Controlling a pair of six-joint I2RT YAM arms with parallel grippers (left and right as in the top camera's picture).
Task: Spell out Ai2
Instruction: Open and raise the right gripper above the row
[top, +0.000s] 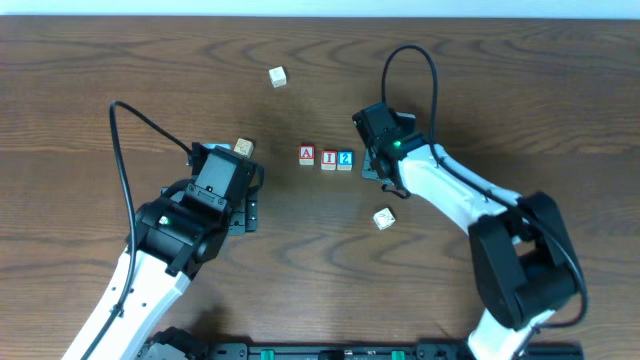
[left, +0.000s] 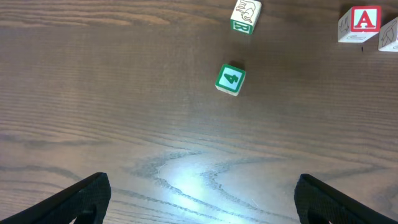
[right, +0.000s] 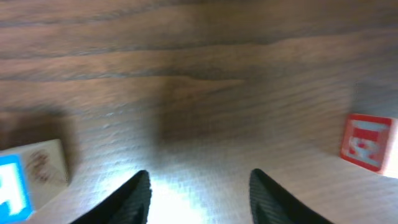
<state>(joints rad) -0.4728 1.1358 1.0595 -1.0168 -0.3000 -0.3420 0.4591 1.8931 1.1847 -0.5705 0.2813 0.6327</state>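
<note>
Three blocks stand in a row at the table's middle: a red A block (top: 306, 155), a red I block (top: 329, 159) and a blue 2 block (top: 345, 159). My right gripper (top: 372, 165) is just right of the 2 block, open and empty (right: 202, 193). Its wrist view shows a blue-faced block (right: 18, 183) at the left edge and a blurred red-faced block (right: 367, 142) at the right. My left gripper (top: 228, 160) is open and empty (left: 202, 199), left of the row. The A block (left: 364, 22) also shows at the top right of the left wrist view.
A green 4 block (left: 231, 79) lies ahead of my left gripper, hidden by it in the overhead view (top: 243, 148). Another loose block (top: 277, 76) lies farther back (left: 245, 15). One more loose block (top: 384, 218) lies below my right arm.
</note>
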